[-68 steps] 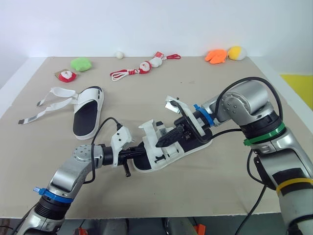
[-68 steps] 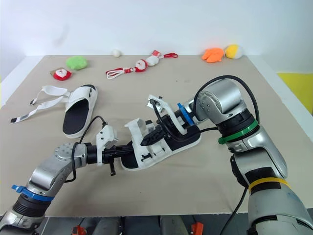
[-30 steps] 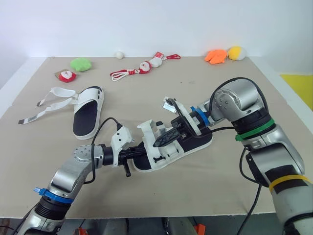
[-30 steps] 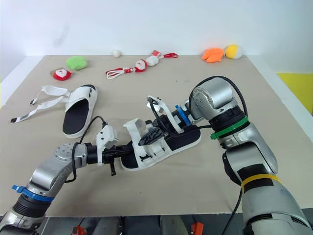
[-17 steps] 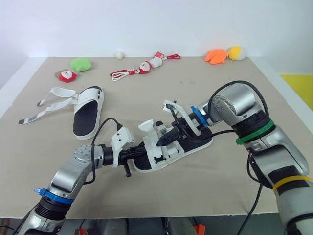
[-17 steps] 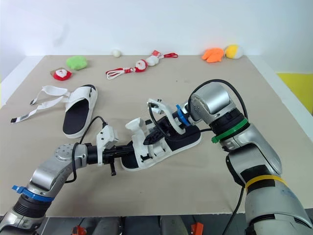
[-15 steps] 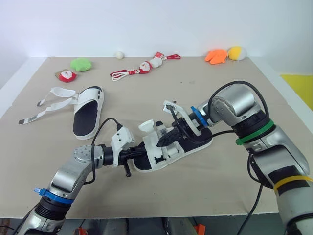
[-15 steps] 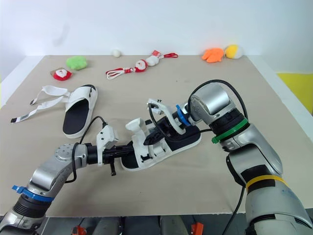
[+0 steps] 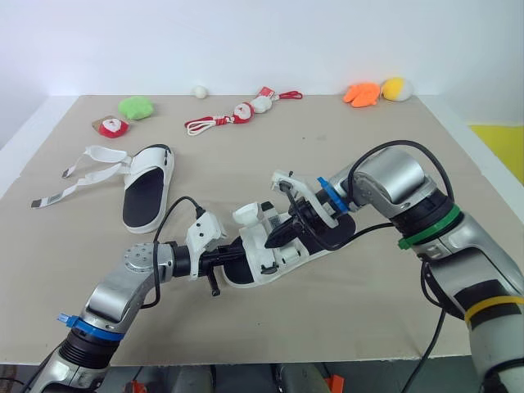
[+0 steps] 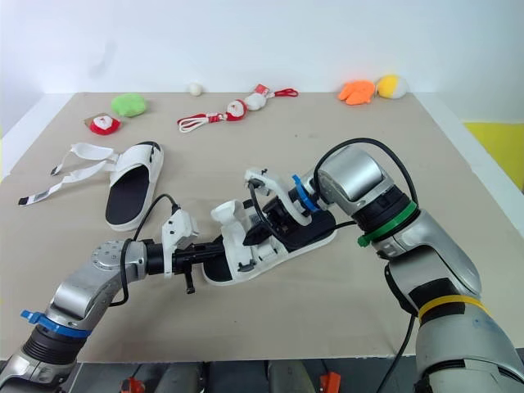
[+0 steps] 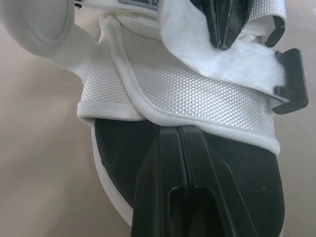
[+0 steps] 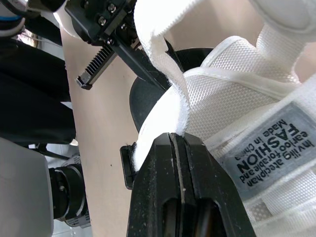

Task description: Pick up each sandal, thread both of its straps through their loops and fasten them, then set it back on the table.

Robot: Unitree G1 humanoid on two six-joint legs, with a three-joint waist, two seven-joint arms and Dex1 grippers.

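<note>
Right arm (image 9: pixel 395 185) lower now; right hand (image 12: pixel 177 136) pinches strap (image 12: pixel 165 81), left hand (image 11: pixel 178 130) clamps sandal (image 11: pixel 190 94).

Beige flat table top (image 9: pixel 246 155), far edge carries row of toys.
Landmark: small white ball (image 9: pixel 199 91).
Left of ball: green round plush (image 9: pixel 135 106); just beside it, nearer, small red-white Santa plush (image 9: pixel 110 126).
Right of ball: two red-white Santa toys on red cords (image 9: pixel 241 110), (image 9: pixel 264 100).
Far right of ball: orange plush (image 9: pixel 361 93) touching yellow plush (image 9: pixel 397 88).
</note>
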